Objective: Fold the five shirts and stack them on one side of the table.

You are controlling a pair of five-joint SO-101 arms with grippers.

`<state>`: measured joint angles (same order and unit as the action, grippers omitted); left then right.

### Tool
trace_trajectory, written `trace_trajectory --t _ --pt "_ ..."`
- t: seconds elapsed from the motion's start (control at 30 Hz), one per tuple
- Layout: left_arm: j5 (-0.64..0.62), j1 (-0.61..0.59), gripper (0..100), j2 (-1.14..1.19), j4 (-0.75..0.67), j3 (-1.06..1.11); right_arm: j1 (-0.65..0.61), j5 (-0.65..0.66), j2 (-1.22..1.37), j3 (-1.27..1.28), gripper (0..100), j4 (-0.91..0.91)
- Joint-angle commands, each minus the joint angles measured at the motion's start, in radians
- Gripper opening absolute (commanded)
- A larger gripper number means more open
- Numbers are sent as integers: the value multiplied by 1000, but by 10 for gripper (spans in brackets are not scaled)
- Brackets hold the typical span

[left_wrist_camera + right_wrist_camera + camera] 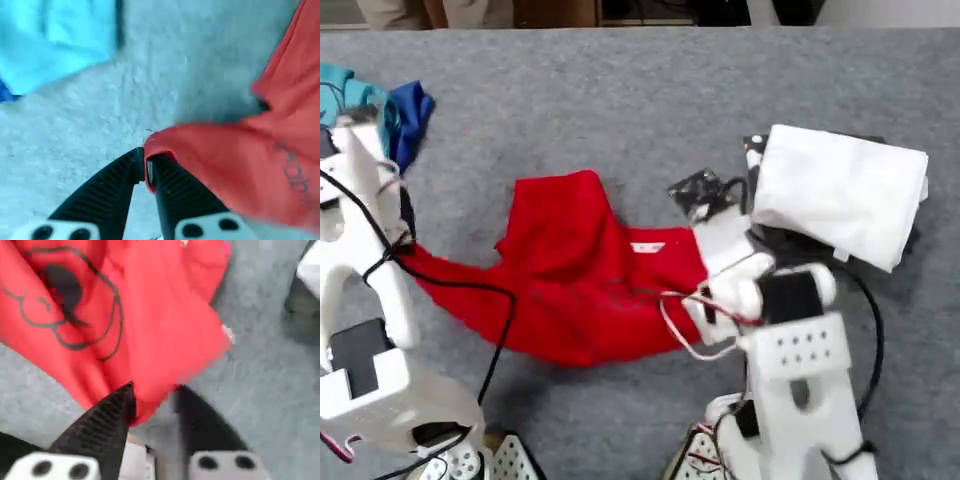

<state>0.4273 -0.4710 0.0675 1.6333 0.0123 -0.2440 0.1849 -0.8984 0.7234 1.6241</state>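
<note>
Red fabric shirt [580, 270], crumpled, bearing black line drawing; left gripper [147, 169] pinches one edge, right gripper [154, 392] parted astride hem.

A grey, felt-like bench [650, 110] spans nearly the whole high view, evenly lit, its nap showing soft shadows. Beyond its far edge runs a narrow strip of room: a brown wooden panel [555, 12], a dark gap [720, 10] beside it, then a pale surface [880, 10].

High view looks down; both wrist views near red shirt [580, 280]
</note>
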Motion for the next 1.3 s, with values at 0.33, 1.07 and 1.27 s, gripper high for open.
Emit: trace_trajectory --t 0.33,1.07,1.27 --pt "304 -258 19 -10 -9 115 -50 0 226 -306 232 -269" --pt "489 -545 19 -2 -18 61 -298 3 1739 -1303 217 -75" --pt "486 -554 19 -2 -18 54 -269 -3 1934 -1552 77 71"
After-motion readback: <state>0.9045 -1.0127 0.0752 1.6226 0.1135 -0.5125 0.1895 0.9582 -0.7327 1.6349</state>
